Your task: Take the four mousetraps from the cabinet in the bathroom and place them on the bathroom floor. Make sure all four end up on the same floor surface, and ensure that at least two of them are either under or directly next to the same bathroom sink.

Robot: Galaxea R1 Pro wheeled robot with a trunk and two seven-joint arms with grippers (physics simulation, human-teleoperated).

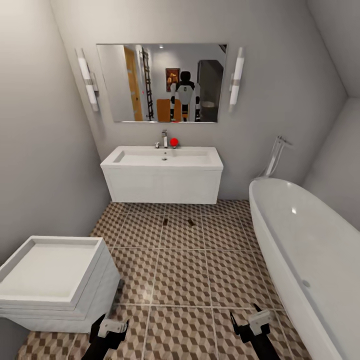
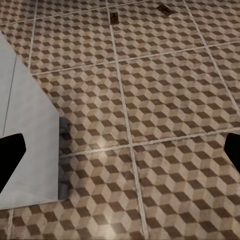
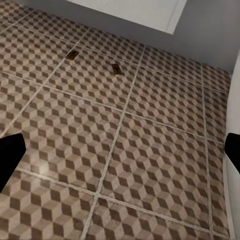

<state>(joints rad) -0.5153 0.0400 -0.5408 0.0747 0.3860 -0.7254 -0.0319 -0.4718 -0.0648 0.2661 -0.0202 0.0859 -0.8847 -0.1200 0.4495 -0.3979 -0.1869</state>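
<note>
1. Left hand [image 1: 109,334]: held low over the bathroom floor [image 1: 185,280], fingers spread wide, nothing between them; the white drawer cabinet stands just beside it on its outer side

2. Right hand [image 1: 250,326]: likewise low, spread wide and carrying nothing; the white bathtub [image 1: 305,250] runs along its outer side

3. Mousetraps: two lie flat on the tiles well ahead of both hands, just in front of the vanity under the bathroom sink [image 1: 162,159]. One mousetrap [image 1: 164,220] sits slightly nearer the left hand's line, the other mousetrap [image 1: 190,222] slightly towards the right hand's; they are near each other but apart. Both also show far out beyond the fingers in the wrist views

4. Judgement on progress: the sink condition looks met by these two; two traps appear to be outstanding, presumably to be fetched from the cabinet behind the robot, an orange-brown piece glimpsed in the mirror [image 1: 160,82]

5. Advice for the step in hand: turn the base clear of drawer cabinet and tub, keep both hands wide for the next pick-up, and avoid rolling over the traps already laid
</note>
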